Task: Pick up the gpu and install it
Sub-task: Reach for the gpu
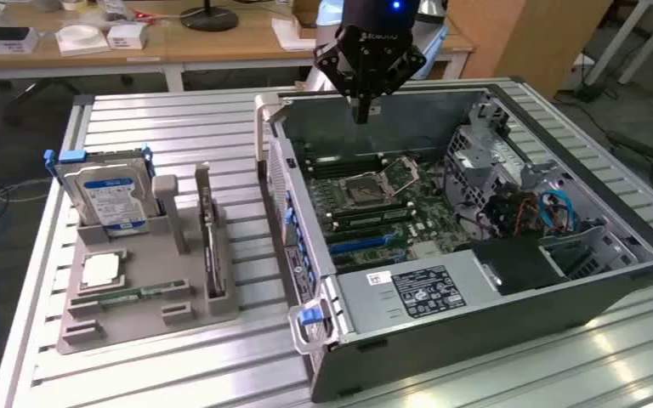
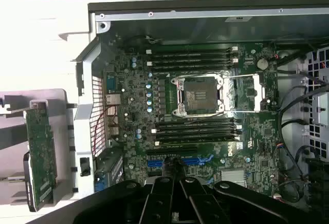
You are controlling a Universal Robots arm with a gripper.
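The gpu is a thin green card standing on its edge in a slot of the grey holder, on the exterior view's left. In the wrist view the gpu shows as a green board beside the case wall. My gripper hangs over the far side of the open computer case, well away from the card. Its black fingers are shut, with nothing between them. The wrist view has the gripper above the motherboard, near the blue slots.
The holder also carries a blue-labelled hard drive, a processor chip and a narrow memory stick. Inside the case are the open processor socket, cables and drive bays. A slatted metal table bears everything.
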